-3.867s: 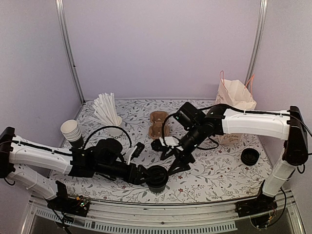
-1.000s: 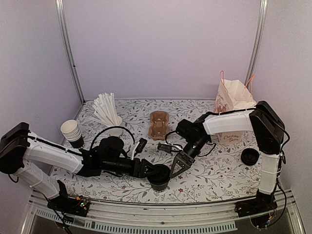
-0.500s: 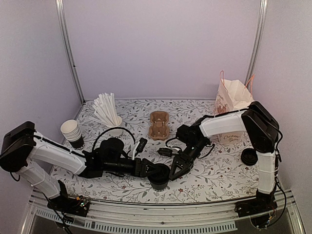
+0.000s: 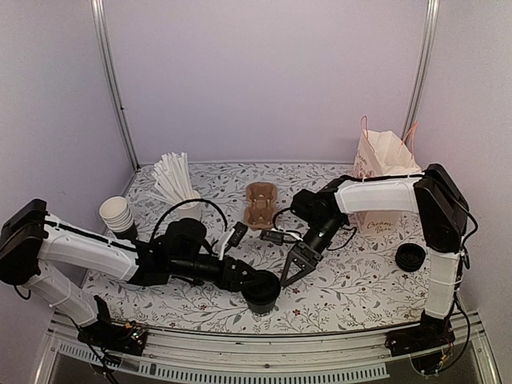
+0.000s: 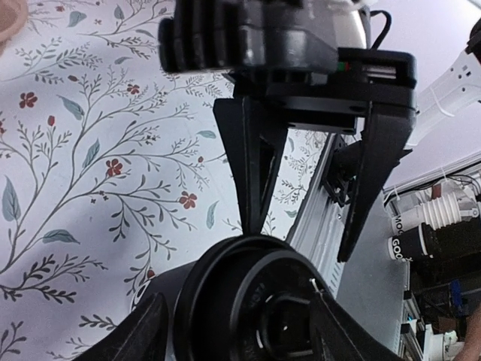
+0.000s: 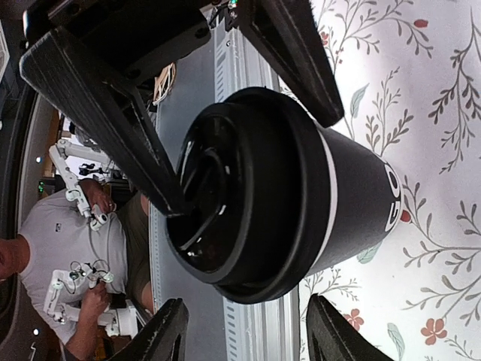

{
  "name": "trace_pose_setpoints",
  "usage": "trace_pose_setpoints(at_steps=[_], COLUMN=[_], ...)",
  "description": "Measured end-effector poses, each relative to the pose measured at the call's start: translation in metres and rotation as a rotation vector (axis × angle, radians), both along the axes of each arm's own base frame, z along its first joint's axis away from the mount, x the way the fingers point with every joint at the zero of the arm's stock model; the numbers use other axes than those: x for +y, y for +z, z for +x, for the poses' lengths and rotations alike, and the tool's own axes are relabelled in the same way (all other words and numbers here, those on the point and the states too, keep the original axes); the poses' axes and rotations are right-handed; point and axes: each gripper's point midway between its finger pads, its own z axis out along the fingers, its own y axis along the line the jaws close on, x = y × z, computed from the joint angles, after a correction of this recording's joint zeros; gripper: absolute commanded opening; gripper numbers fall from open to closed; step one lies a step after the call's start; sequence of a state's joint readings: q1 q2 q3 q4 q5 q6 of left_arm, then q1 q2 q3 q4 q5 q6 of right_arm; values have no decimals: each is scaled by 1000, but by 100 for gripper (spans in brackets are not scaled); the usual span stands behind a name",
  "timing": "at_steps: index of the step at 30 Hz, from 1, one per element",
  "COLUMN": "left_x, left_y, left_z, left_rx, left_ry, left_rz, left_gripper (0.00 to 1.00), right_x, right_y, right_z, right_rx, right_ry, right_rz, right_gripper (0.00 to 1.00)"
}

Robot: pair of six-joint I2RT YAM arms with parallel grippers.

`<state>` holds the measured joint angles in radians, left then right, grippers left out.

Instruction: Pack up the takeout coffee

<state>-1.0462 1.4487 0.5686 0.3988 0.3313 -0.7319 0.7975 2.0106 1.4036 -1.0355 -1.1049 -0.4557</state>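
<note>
Because the lid (image 6: 225,188) looks seated, the cup (image 4: 262,298) stands upright at the lower centre of the top view, with the left gripper (image 4: 248,281) opening around the lid, while the right gripper (image 4: 288,274) is poised beside its rim, jaws apart and empty.

Partly off-frame takeout coffee (image 5: 259,301)
</note>
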Motion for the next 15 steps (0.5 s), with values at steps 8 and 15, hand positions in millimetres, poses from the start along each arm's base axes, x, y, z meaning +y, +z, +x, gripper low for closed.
trace_pose_setpoints(at_steps=[8,15], left_x=[-18,0], left_y=[35,29], left_z=[12,13], left_rx=[-97,-76], left_ry=[-34,24], left_rz=[-5,90], left_gripper=[71,72], right_x=[-5,-3], right_y=[6,6], right_z=[6,24], right_rx=[-91,-164], right_ry=[11,-8], right_rz=[12,0], right_gripper=[57,55])
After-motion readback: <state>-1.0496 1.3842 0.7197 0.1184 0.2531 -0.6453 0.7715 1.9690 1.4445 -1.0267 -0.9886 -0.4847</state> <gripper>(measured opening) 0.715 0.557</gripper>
